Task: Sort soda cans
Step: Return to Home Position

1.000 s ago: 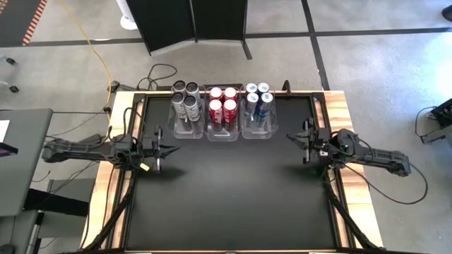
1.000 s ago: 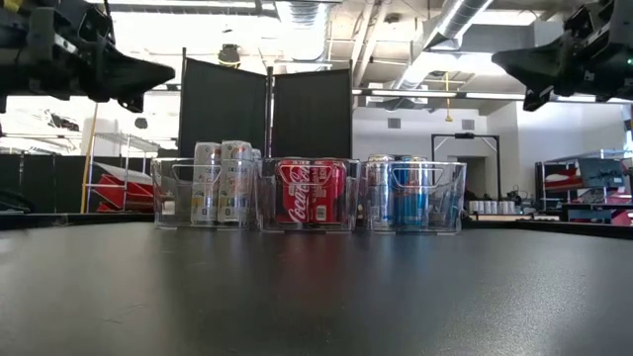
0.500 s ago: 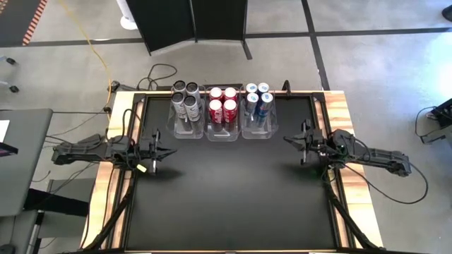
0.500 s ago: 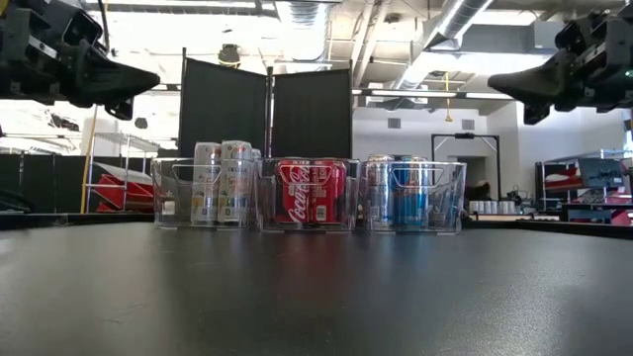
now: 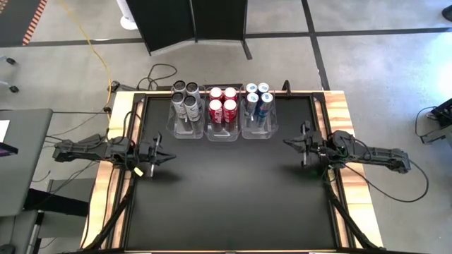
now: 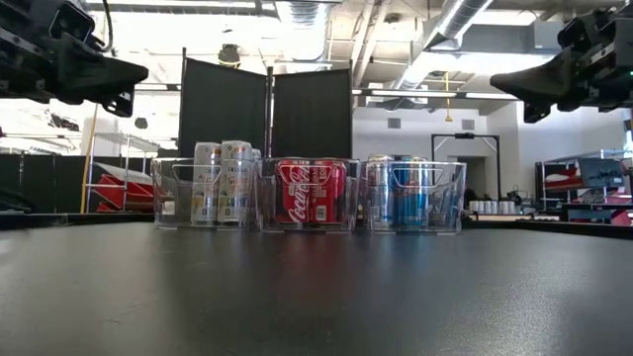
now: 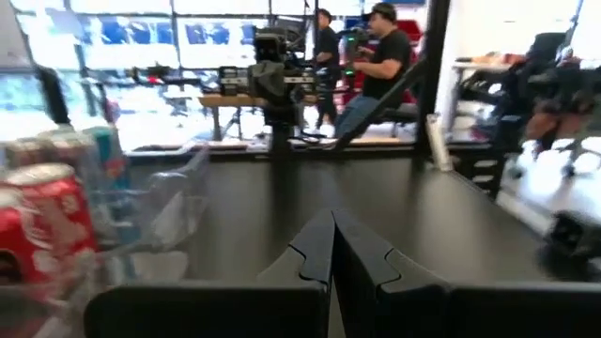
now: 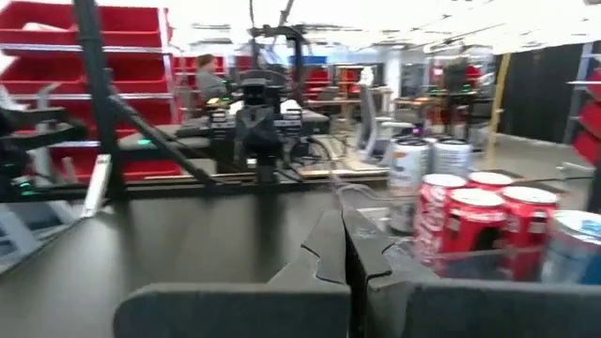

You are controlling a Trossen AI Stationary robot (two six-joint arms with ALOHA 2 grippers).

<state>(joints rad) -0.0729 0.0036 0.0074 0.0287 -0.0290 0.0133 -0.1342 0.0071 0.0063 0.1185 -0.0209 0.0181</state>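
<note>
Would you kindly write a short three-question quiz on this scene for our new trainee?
1. True or false: the red cans stand in the middle bin.
2. How many blue cans show in the high view? A) two B) four C) six
3. Fill in: the left gripper and the right gripper are both ____, holding nothing.
Key: 1 true; 2 B; 3 shut.
</note>
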